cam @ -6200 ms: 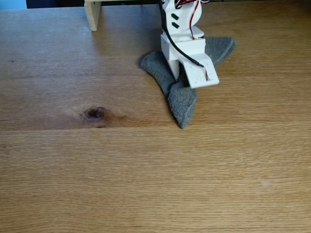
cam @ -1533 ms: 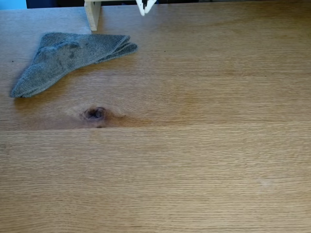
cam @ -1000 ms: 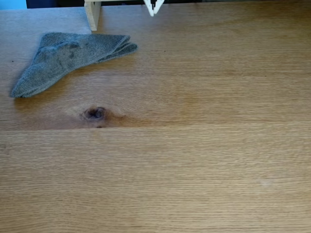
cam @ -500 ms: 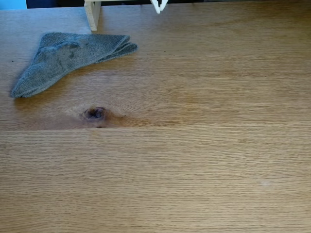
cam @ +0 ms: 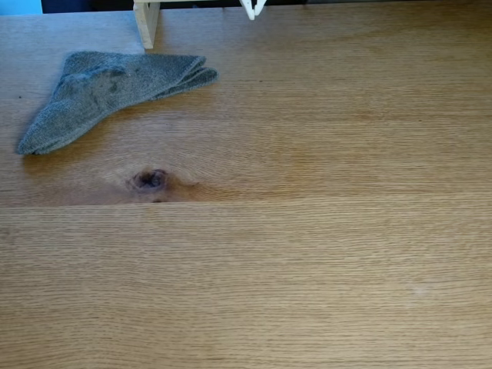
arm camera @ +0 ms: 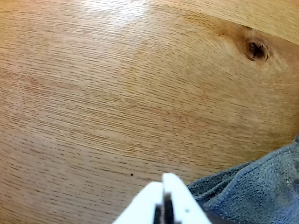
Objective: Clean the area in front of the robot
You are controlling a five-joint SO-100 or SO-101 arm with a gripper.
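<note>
Claw [arm camera: 163,198] looks clenched and empty, hanging at the counter's [cam: 307,254] far edge. Grey cloth [cam: 108,88] lies far left, seemingly set aside, leaving the wiped middle bare.

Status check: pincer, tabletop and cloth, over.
Pincer shut, holding nothing, raised at the far edge. Tabletop bare apart from one faint pale smudge. Grey cloth lies folded at the fixed view's far left, beside the wooden post.

pale wooden post [cam: 146,21] at the far edge, dark strip behind.
</note>
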